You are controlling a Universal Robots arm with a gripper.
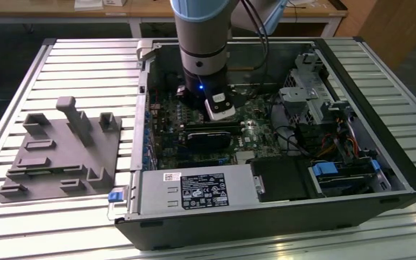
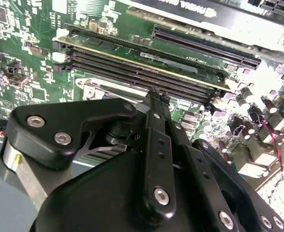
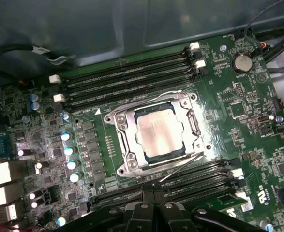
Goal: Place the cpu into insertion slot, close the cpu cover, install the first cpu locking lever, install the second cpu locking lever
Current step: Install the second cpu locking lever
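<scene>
With the cpu (image 3: 159,133) seated under the closed cover (image 3: 154,133), the gripper (image 3: 154,205), jaws together and empty, hovers near the levers, apparently the locking step.

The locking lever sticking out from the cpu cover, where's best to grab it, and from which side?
Probably the locking lever at its free end, where the thin rod angles away from the cpu cover toward the memory slots. Its other end sits at the cover's corner, so come from above on the slot side, pinching across the rod.
</scene>
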